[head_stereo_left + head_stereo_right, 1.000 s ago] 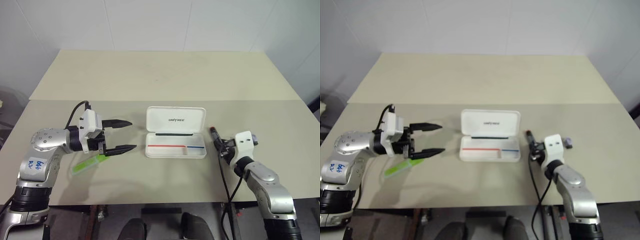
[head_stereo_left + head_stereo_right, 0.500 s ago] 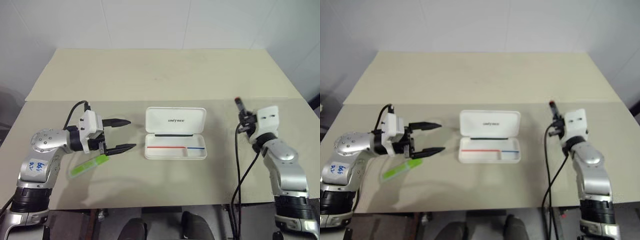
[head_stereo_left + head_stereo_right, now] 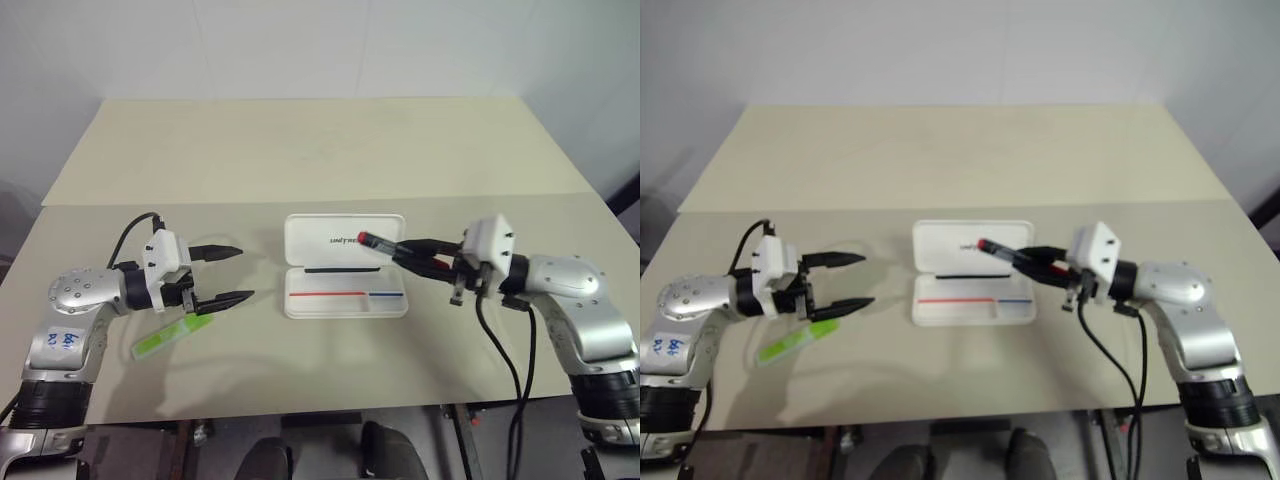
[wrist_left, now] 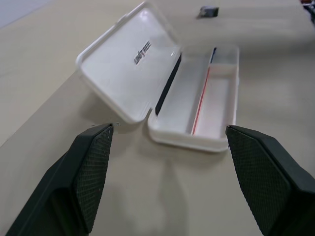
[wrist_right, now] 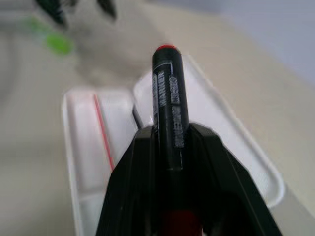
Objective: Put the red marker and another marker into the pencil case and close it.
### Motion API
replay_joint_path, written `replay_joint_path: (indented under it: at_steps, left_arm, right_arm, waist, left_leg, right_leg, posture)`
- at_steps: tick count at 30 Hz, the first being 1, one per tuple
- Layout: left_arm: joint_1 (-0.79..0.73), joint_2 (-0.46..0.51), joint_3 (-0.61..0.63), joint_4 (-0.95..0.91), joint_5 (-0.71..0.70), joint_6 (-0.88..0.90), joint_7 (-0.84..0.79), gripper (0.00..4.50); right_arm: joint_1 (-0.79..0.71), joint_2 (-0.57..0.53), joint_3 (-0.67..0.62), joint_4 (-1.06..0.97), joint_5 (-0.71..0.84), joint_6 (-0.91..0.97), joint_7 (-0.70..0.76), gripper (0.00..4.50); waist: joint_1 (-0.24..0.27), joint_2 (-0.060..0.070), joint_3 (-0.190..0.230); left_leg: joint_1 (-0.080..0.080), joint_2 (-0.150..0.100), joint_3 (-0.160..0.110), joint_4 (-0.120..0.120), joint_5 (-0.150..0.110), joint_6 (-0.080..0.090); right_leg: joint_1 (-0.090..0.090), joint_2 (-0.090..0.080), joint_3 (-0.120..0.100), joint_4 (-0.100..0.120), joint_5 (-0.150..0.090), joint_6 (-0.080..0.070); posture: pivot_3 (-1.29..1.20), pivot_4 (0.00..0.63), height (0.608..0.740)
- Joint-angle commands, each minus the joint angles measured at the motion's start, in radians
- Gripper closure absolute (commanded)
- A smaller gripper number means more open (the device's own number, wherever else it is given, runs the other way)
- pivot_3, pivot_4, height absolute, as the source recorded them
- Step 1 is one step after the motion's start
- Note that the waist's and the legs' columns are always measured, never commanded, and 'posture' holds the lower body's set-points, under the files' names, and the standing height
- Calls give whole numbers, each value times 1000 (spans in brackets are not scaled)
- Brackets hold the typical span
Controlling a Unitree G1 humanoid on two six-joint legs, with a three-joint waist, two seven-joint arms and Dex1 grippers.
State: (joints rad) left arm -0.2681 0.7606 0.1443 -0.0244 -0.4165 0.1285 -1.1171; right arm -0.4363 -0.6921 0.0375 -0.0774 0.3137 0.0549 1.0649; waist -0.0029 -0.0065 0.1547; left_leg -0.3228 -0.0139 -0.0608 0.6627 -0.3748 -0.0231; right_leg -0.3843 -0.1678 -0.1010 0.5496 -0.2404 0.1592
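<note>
Red marker (image 3: 385, 245), black barrel, red tip

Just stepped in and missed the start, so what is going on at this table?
The robot is filling an open white pencil case that lies on the table. Its right tool is shut on the red marker and holds it level above the case, red end toward the lid. The left tool hangs open beside the green marker, which lies on the table, not yet picked up.

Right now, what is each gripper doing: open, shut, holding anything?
Left gripper: open, holding nothing.
Right gripper: shut on the red marker, held over the open pencil case.
</note>
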Motion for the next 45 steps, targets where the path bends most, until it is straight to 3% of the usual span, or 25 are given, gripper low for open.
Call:
replay_joint_path:
  at_steps: [1, 7, 20, 21, 30, 38, 45]
  left_arm:
    - [14, 18, 20, -24, 5, -10, 3, 602]
    - [39, 18, 23, -57, 0, -2, 14, 602]
    - [103, 24, 50, -129, -9, 15, 48, 602]
    - [104, 24, 50, -131, -9, 16, 49, 602]
    - [106, 18, 50, -143, -7, 21, 57, 602]
    - [135, 23, 75, -141, -6, 8, 58, 602]
    - [279, 32, 215, -122, -19, -13, 65, 602]
  right_arm:
    - [-80, 16, 50, 73, -93, -102, 9, 3873]
    - [-171, 53, 201, 198, -172, -102, 121, 3873]
    - [-217, 157, 233, 313, -192, -136, 151, 3873]
    - [-218, 159, 233, 316, -195, -142, 154, 3126]
    - [-231, 195, 210, 290, -156, -135, 161, 15]
    - [-190, 153, 120, 45, 125, 124, 249, 15]
    - [-97, 39, 1, -58, 216, 180, 267, 15]
  waist:
    - [-1, 0, 0]
    - [1, 0, 0]
    - [-1, 0, 0]
    - [-1, 0, 0]
    - [-3, -1, 0]
    - [0, 0, 0]
    - [1, 0, 0]
  left_leg:
    - [0, 0, 0, 0, 0, 0]
    - [0, 2, 2, 0, -1, -2]
    - [-5, 4, 5, 1, -2, -4]
    - [-4, 5, 6, 1, -2, -4]
    - [-1, 7, 13, 1, -3, -4]
    - [0, 8, 13, 1, -4, -6]
    - [1, 9, 15, 1, -8, -3]
  right_leg:
    - [0, 0, 0, 0, 0, 0]
    - [-1, 1, -3, 1, 0, 0]
    - [-8, 1, -8, 1, 1, -2]
    - [-8, 1, -8, 1, 1, -2]
    - [-8, 2, -8, 1, 2, -4]
    - [-8, 3, -9, 1, 3, -6]
    - [-8, 3, -10, 1, 4, -6]
  posture:
    - [0, 150, 740]
    - [0, 150, 740]
    - [0, 150, 740]
    - [0, 150, 740]
    - [0, 150, 740]
    - [0, 150, 740]
    - [0, 150, 740]
